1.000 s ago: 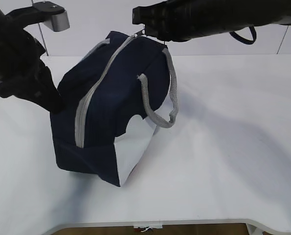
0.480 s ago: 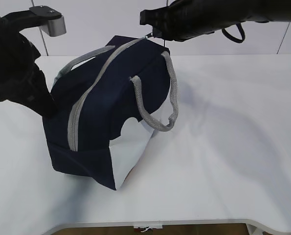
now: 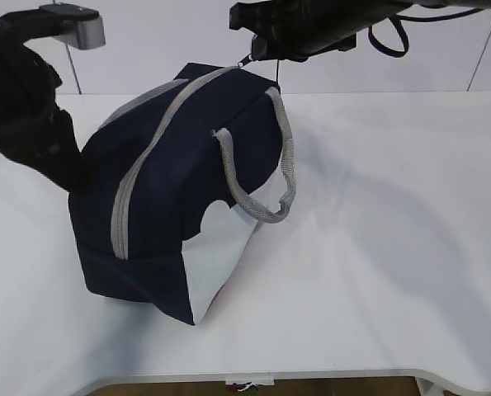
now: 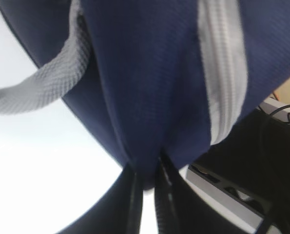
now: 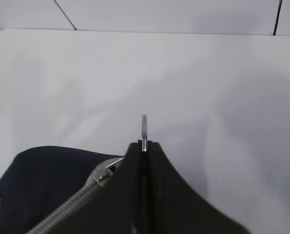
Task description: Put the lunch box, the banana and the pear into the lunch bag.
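- Over the last second I've watched the lunch bag (image 3: 167, 198) swing: its near end has slid toward 7 o'clock on the table (image 3: 394, 247) and the zipper (image 3: 142, 173) line now runs a little less steeply from 7 to 1 o'clock.
- My right gripper (image 3: 257, 51) has stayed at the bag's far top corner, about 12 o'clock, jaws pressed together on the metal zipper pull (image 5: 144, 127), whose tab pokes up between them in the right wrist view.
- My left gripper (image 4: 145, 178) sits at the bag's 9 o'clock end; a fold of navy fabric lies between its jaws in the left wrist view. The jaws look to have begun easing apart, so I cannot tell whether that pinch is holding.
- The zipper reads closed along its visible length.
- Lunch box, banana and pear are not visible anywhere, so I judge the bag is already packed and zipped.
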`<action>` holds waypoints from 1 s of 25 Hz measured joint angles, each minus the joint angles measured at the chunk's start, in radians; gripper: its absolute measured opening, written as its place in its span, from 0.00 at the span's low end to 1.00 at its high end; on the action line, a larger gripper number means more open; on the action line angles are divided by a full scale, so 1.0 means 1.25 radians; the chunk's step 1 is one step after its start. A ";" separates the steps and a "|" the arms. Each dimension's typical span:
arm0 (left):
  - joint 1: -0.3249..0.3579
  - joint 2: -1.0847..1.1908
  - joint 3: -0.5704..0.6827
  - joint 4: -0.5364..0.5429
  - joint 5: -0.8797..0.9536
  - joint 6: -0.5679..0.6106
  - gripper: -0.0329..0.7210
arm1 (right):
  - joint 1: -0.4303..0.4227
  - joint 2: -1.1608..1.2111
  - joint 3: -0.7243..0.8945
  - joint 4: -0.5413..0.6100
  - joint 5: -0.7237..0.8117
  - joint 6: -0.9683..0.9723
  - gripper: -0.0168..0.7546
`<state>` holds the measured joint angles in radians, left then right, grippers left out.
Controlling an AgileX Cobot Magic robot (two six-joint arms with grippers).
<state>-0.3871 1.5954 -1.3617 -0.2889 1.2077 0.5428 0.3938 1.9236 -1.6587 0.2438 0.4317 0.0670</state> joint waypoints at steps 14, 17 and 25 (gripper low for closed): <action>0.000 0.050 -0.259 0.040 -0.034 -0.139 0.57 | 0.000 0.000 -0.085 0.130 0.155 -0.039 0.04; 0.000 0.111 -0.287 0.016 -0.073 -0.152 0.58 | 0.000 0.000 -0.086 0.139 0.155 -0.041 0.04; 0.000 0.196 -0.292 -0.067 -0.220 -0.166 0.58 | 0.000 0.000 -0.086 0.145 0.155 -0.042 0.04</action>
<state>-0.3871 1.8406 -1.7272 -0.3731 0.9325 0.3356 0.3938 1.9236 -1.7656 0.4253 0.6250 0.0139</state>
